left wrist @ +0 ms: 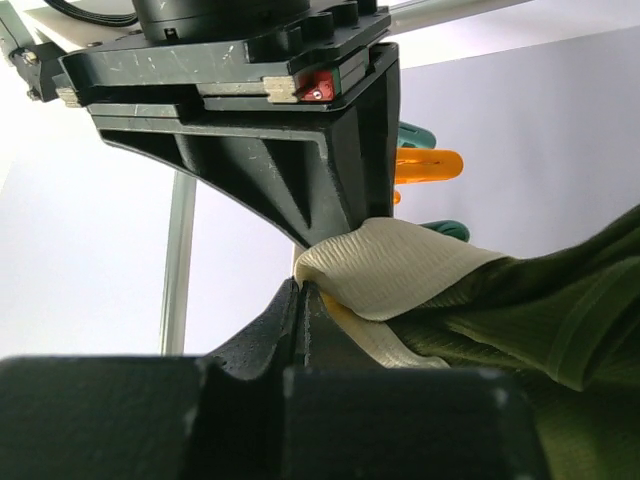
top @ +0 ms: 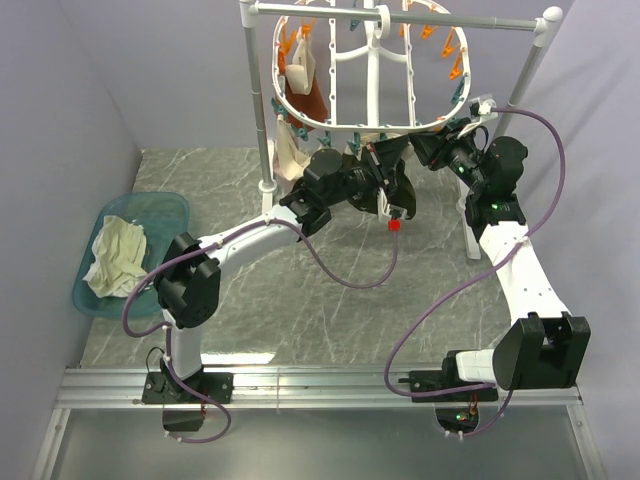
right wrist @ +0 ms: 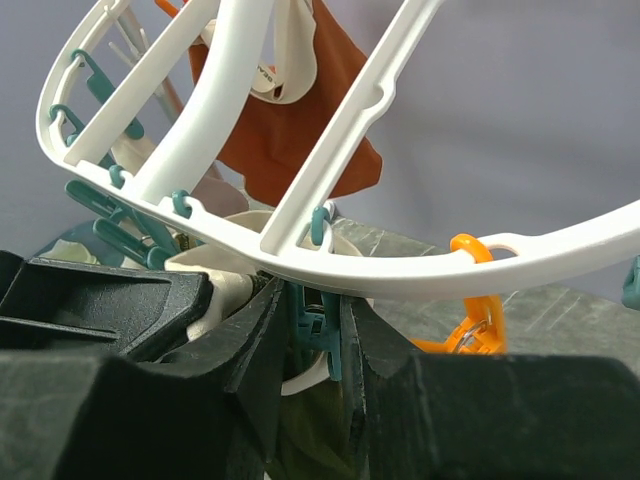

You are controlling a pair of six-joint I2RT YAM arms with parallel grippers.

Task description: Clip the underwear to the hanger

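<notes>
Clipping step: left end effector (left wrist: pixel 305 290) gripped underwear (left wrist: pixel 540 310), right end effector (right wrist: pixel 312 322) clamped a pin (right wrist: pixel 322 342); next, waistband (left wrist: pixel 400 265) probably needed feeding in

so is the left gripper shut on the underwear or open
Shut: the left gripper pinches the underwear by its pale waistband, fingers together with no gap.

The left arm (top: pixel 250 238) reaches toward 1 o'clock, the left gripper (top: pixel 384 172) with jaws pinched tight on the underwear (left wrist: pixel 540 310), while the right arm (top: pixel 525 275) rises toward 11 o'clock, the right gripper (top: pixel 432 143) with jaws clamped around a teal clothespin (right wrist: pixel 318 335).
</notes>
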